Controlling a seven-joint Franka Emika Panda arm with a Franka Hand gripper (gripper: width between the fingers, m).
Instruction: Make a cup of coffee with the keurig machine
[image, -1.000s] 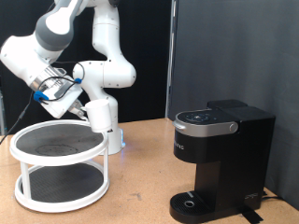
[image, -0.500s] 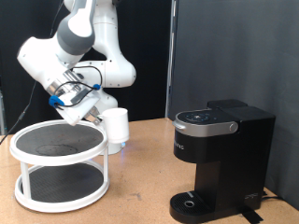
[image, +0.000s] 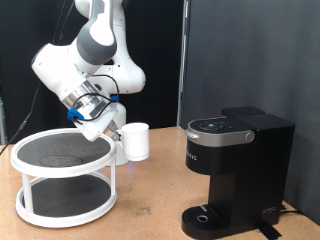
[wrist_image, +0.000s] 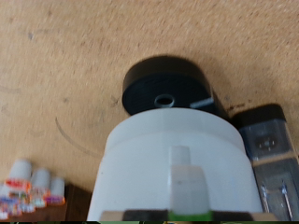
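My gripper (image: 119, 134) is shut on the cup (image: 136, 142), a plain white mug, and holds it in the air just past the right edge of the white rack. The keurig machine (image: 236, 166), matte black with its lid closed, stands at the exterior view's right, well apart from the cup. Its round drip tray (image: 206, 216) is bare. In the wrist view the cup (wrist_image: 177, 163) fills the lower middle, with the black drip tray (wrist_image: 166, 86) beyond it and part of the machine (wrist_image: 266, 140) beside it.
A white two-tier round rack (image: 62, 176) with dark shelves stands at the exterior view's left on the wooden table (image: 150, 210). Several small white containers (wrist_image: 33, 180) show at the wrist view's edge. A black backdrop hangs behind the machine.
The arm has swung to the exterior view's right and lower, carrying the cup from over the rack's rim towards the machine.
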